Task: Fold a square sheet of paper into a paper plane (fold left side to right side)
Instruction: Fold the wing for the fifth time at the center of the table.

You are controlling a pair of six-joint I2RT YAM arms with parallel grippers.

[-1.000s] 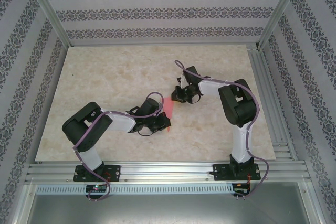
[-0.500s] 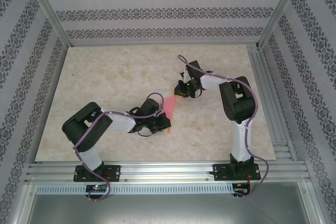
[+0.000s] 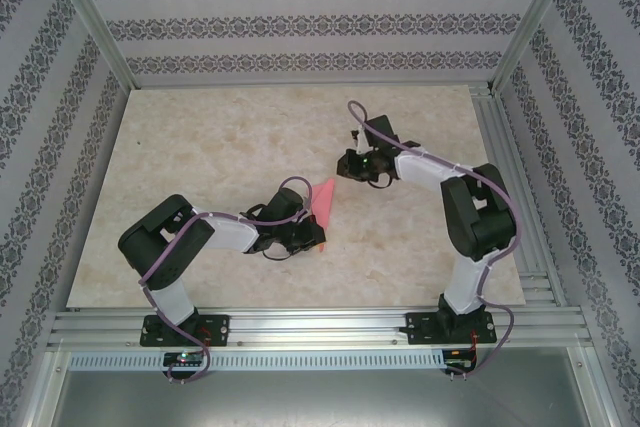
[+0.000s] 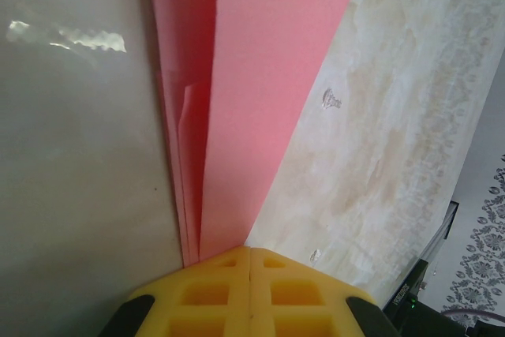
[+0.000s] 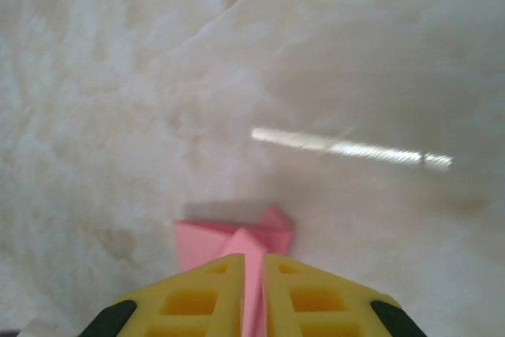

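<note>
The pink-red paper plane [image 3: 324,199] is a narrow folded dart held by my left gripper alone at the table's middle. My left gripper [image 3: 314,237] is shut on its near end; in the left wrist view the yellow fingers [image 4: 213,297] meet at the gripper tip [image 4: 249,250], and the layered paper [image 4: 260,76] fans away from them. My right gripper [image 3: 348,169] is clear of the far end. In the right wrist view, a strip of the pink paper [image 5: 207,240] shows beyond the fingertips of that gripper [image 5: 252,262], just above the table.
The marble-patterned tabletop [image 3: 200,147] lies all around the paper. Aluminium frame rails run along the right edge [image 3: 510,197] and the near edge [image 3: 320,325]. Patterned walls enclose the back and sides.
My right gripper has drawn back to the right and away, its elbow swinging outward. The paper's far end has stayed behind, so it now shows as a wider pink wedge. The left arm has stayed put.
</note>
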